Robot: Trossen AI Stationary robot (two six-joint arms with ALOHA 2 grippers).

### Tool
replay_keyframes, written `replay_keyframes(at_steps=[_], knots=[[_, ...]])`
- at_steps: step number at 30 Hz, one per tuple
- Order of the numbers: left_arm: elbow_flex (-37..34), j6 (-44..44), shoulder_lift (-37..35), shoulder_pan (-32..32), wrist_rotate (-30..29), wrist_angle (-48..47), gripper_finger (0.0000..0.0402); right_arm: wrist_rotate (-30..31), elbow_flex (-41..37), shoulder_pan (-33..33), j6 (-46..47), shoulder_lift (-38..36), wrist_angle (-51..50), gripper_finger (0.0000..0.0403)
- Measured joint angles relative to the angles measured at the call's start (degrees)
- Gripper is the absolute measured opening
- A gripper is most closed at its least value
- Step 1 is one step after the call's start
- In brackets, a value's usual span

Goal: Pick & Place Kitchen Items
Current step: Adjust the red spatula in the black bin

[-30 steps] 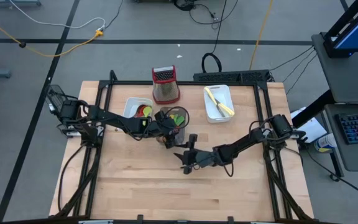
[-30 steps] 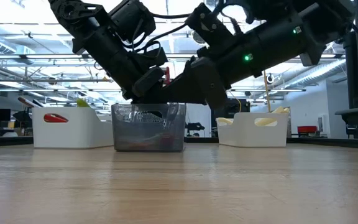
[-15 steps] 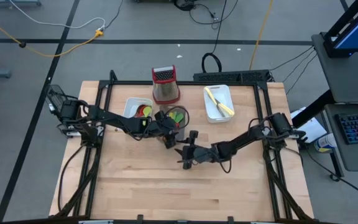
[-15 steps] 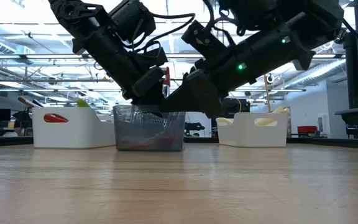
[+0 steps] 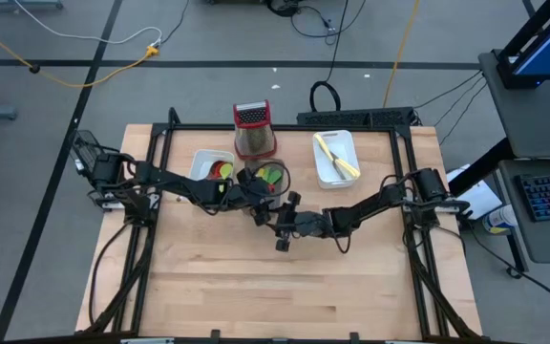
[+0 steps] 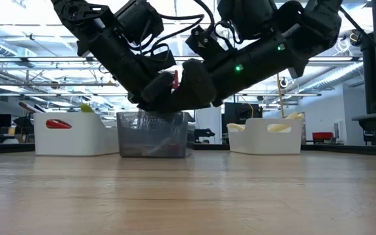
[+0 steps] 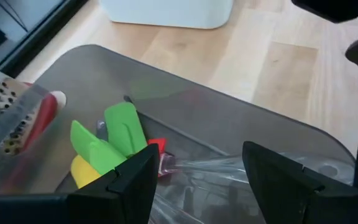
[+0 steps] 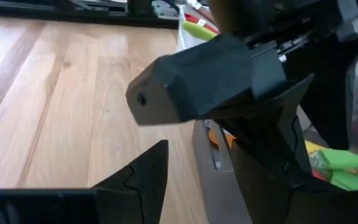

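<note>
Two dark robot arms meet near the middle of the wooden desk [image 5: 208, 287]. The left claw [image 5: 258, 208] hangs at the rim of a clear grey bin [image 6: 153, 134] and its fingers [image 7: 297, 186] are spread wide apart, with nothing between them. In the left wrist view the bin's rim sits beyond the tips of those fingers. Inside the bin lie green spatulas [image 7: 107, 140], a yellow one [image 7: 82, 171] and a small red one [image 7: 157, 147]. The right claw [image 5: 282, 229] is just beside the left one, at the near side of the same bin. Its fingers [image 8: 138, 180] stand apart too, and they hold nothing that I can see.

A white tray [image 5: 203, 161] to the left of the bin has red spoons [image 5: 220, 171] in it. Another white tray [image 5: 336, 177] sits well off to the right, and yellow utensils [image 5: 338, 158] lie in it. A metal box grater [image 5: 253, 131] with a red top stands behind the bin, near the back edge of the desk.
</note>
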Motion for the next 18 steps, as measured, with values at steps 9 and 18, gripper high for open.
replay_keyframes(at_steps=[9, 18], knots=[[0.0, -0.73, 0.0, 0.1, 1.33, -1.34, 0.0239, -1.92, 0.07, 2.93, 1.11, 0.04, -2.89, 0.0169], [-0.04, -2.31, 0.07, 2.43, -2.17, -3.22, 0.0239, -1.98, -0.24, 7.21, -5.05, -0.03, -0.35, 0.0169]])
